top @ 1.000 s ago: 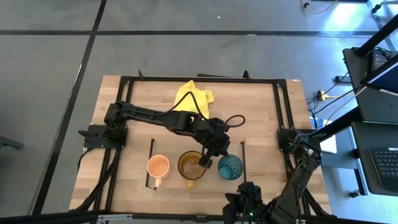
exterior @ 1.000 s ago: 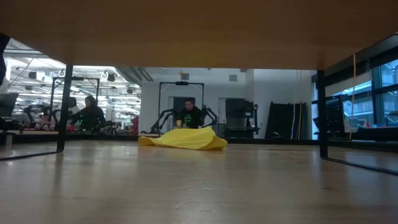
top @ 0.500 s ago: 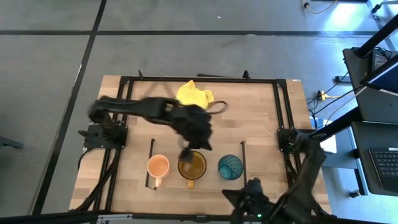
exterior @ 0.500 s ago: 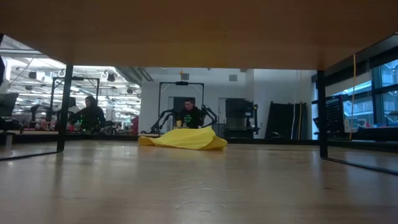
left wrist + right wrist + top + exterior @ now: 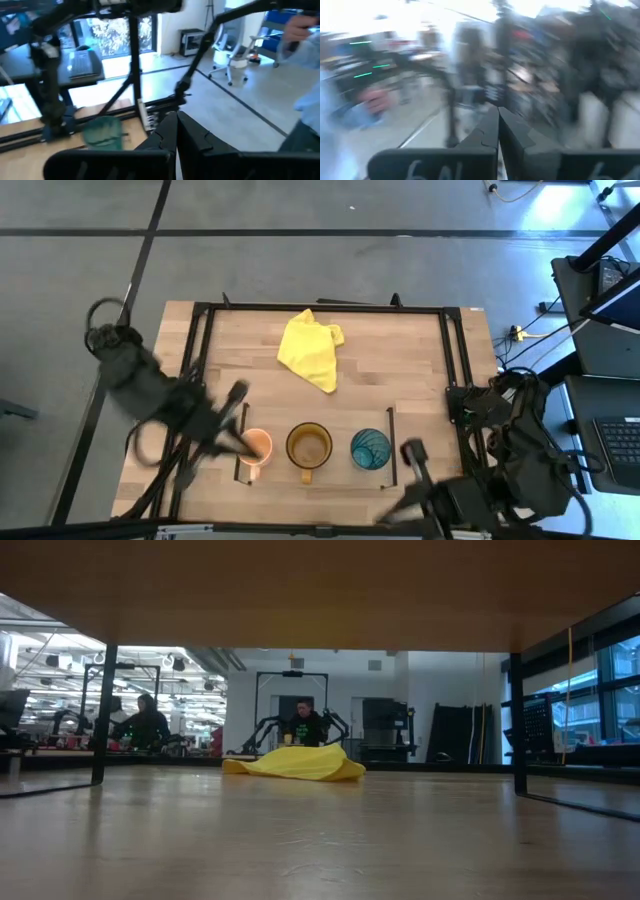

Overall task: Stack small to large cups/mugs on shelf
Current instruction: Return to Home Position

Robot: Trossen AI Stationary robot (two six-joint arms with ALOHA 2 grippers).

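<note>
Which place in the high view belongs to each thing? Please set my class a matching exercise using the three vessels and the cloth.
Things
1. pale-orange mug
2. amber-brown mug
3. teal tumbler
4. yellow cloth

Places
A. middle of the shelf
B. on the table, off the shelf, towards its far edge
C. right end of the shelf
D. left end of the shelf

Pairs: 1-D, 2-A, 3-C, 4-B
</note>
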